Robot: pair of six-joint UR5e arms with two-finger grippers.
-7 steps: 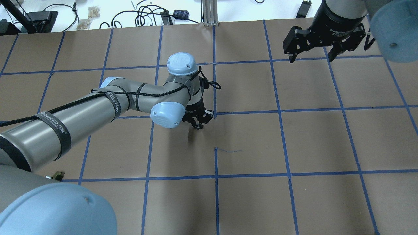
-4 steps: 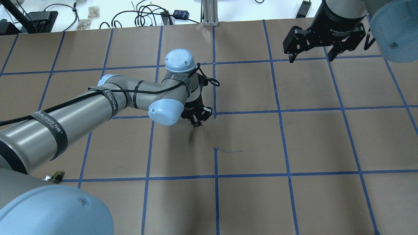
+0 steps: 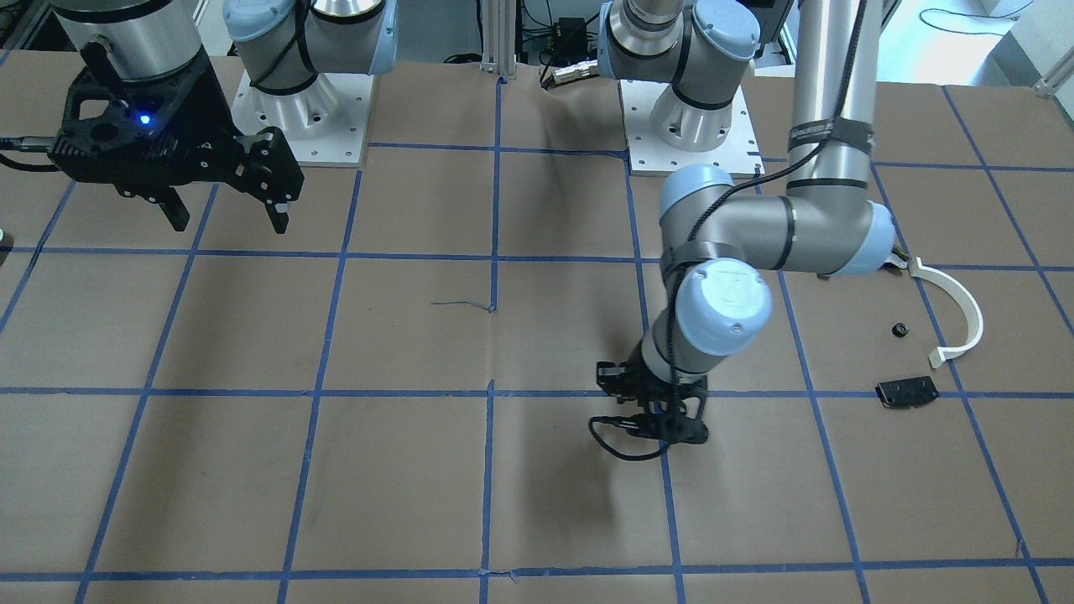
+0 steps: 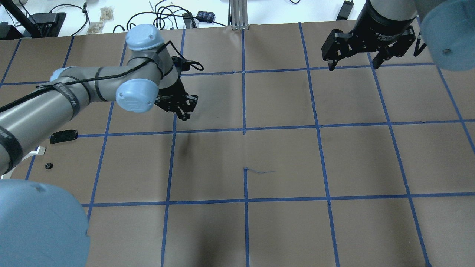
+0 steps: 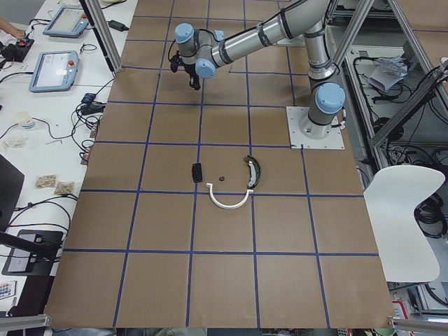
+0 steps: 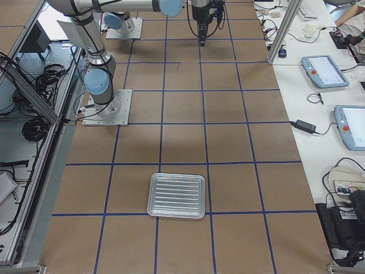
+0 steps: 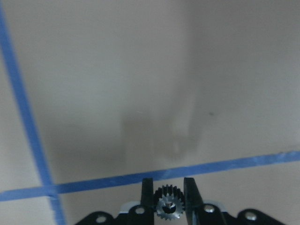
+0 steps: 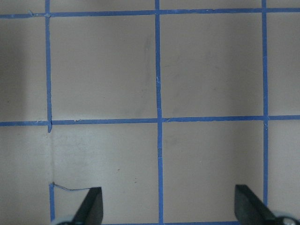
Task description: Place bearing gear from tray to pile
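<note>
My left gripper [image 4: 183,111] is shut on a small toothed bearing gear [image 7: 168,206], which shows between its fingers in the left wrist view. It hovers above the brown paper, also in the front view [image 3: 663,428]. The pile lies to the gripper's left and nearer the robot: a white half-ring arc [image 3: 965,310], a flat black plate [image 4: 64,136], a small black piece [image 4: 48,165] and a dark curved piece [image 5: 253,170]. The metal tray [image 6: 177,195] sits far off at the table's right end. My right gripper [image 4: 352,66] is open and empty at the far right.
Blue tape lines [image 4: 244,129] divide the brown paper into squares. Cables and small boxes [image 4: 167,16] lie beyond the table's far edge. The left arm's elbow and forearm [image 4: 92,89] hang over the squares near the pile.
My left arm has swung left and farther from the robot with the gear held, moving from the table's middle. This uncovered the pile parts. The right arm has not moved.
</note>
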